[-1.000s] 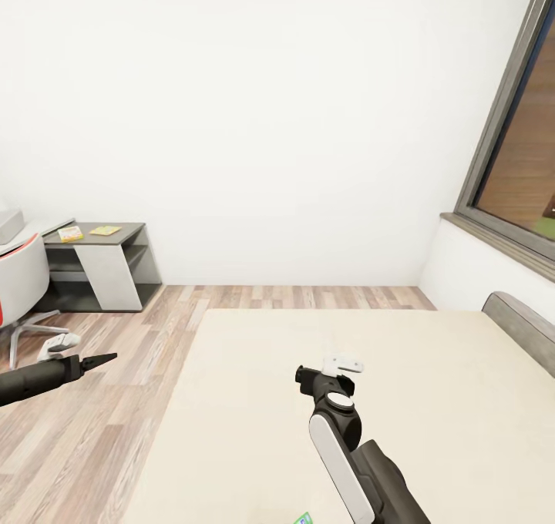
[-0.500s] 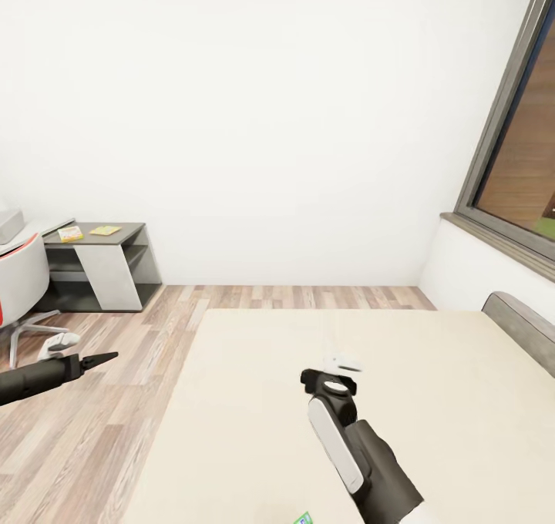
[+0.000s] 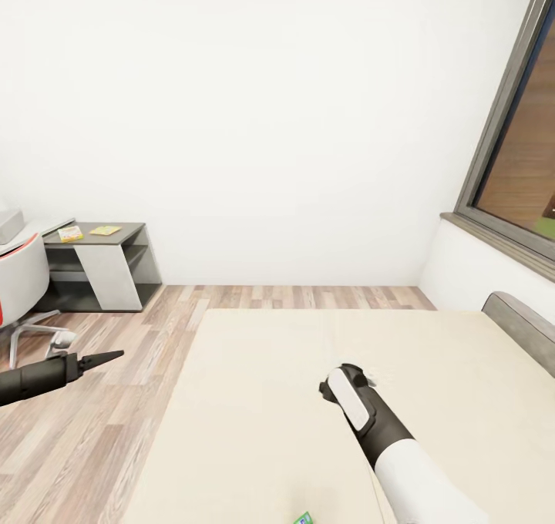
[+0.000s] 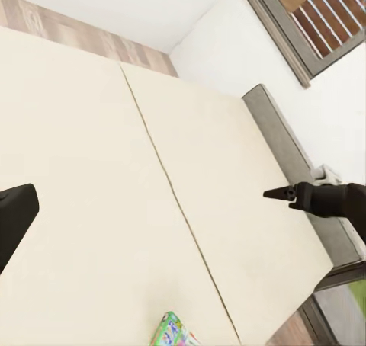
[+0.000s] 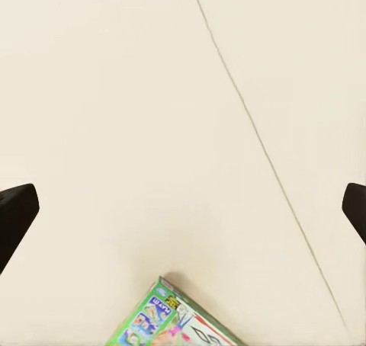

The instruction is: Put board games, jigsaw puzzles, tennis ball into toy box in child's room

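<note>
Right arm [image 3: 370,416] swung rightward over beige bed [image 3: 254,401]; right pincer [image 5: 183,209] wide; wood floor [image 3: 116,401] beside

I see beige bed [image 3: 254,401] mattress, dark grey headboard [image 3: 520,327]. Board game [image 5: 177,321]: green edge, white busy multicolour cover. Table [image 3: 96,235] top dark grey, white panel. Two small yellow-toned flat boxes [image 3: 70,233] on it. Floor [image 3: 85,431] brown wood-plank.
</note>
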You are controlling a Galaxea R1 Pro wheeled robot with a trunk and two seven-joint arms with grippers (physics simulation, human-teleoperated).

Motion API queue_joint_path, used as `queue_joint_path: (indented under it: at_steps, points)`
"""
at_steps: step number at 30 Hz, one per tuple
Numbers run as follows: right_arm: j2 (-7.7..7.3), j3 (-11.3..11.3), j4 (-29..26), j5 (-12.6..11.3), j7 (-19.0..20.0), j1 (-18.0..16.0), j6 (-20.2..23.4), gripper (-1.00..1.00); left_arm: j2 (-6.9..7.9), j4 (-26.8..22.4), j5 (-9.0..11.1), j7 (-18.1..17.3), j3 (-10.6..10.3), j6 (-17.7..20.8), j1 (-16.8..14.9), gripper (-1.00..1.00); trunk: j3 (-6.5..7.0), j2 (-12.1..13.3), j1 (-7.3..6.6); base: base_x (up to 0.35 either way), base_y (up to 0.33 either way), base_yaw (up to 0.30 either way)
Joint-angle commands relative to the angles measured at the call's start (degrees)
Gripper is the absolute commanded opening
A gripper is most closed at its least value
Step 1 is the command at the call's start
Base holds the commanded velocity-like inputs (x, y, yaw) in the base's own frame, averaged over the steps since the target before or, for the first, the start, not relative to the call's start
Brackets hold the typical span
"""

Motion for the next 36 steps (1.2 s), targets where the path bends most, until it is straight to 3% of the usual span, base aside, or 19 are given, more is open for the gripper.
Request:
queue_joint_path:
  at_steps: [1, 11, 18, 36]
  points:
    - [-0.04, 0.09, 0.16, -0.58, -0.51, -0.17, 0.35, 1.0, -0.02, -0.04, -0.51, -0.79, 0.09, 0.66, -0.08, 1.0, -0.14, -0.14, 0.04, 0.0, 0.0, 0.0]
    - [0.23, 0.15, 1.14, -0.99, -0.54, -0.46, 1.08, 1.0, 0.06, 0.11, -0.35, -2.55, 0.24, 1.25, -0.03, 1.0, -0.14, -0.14, 0.04, 0.0, 0.0, 0.0]
    - [0.16, 0.66, 1.34, -0.91, -0.68, -0.4, 1.36, 1.0, 0.09, 0.13, -0.42, -5.8, 0.12, 3.0, 0.05, 1.0, -0.14, -0.14, 0.04, 0.0, 0.0, 0.0]
    - [0.37, 0.53, 1.4, -1.09, -0.53, 0.0, 5.94, 1.0, 0.1, 0.17, -0.87, -6.46, -0.02, 3.24, 0.32, 1.0, -0.37, -0.14, 0.04, 0.0, 0.0, 0.0]
